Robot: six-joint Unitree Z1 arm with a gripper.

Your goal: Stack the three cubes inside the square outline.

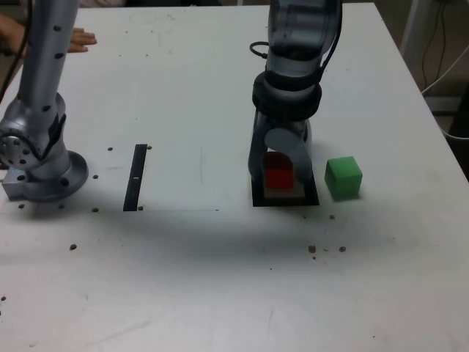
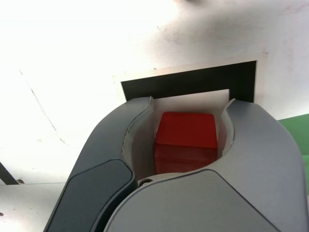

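So the biggest thing here is the white table point(image 1: 220, 279), scattered with small dark specks and taking up almost the whole exterior view. Next is the arm point(image 1: 297, 66), coming down from the top of that view and pointing its gripper point(image 1: 282, 176) straight down over the square outline point(image 1: 286, 199), which sits right of centre in the exterior view. On the exterior view's left stands a second grey metal arm base point(image 1: 40, 158), well apart from the action, and behind it at the far table edge a person's hand point(image 1: 77, 38) rests on the surface. The gripper's two dark grey jaws sit on either side of the red cube point(image 1: 279, 172); in the wrist view the gripper point(image 2: 186, 145) is pinched around the red cube point(image 2: 186, 140), with both curved inner faces close against its sides. The cube sits over the pale centre of the square outline point(image 2: 193, 82), though I can't tell if it's resting on the surface or just off it. A thin black strip point(image 1: 136, 177) lies on the table between the two arms. The green cube point(image 1: 343, 177) sits just beside the outline on the exterior view's right, clear of the gripper.
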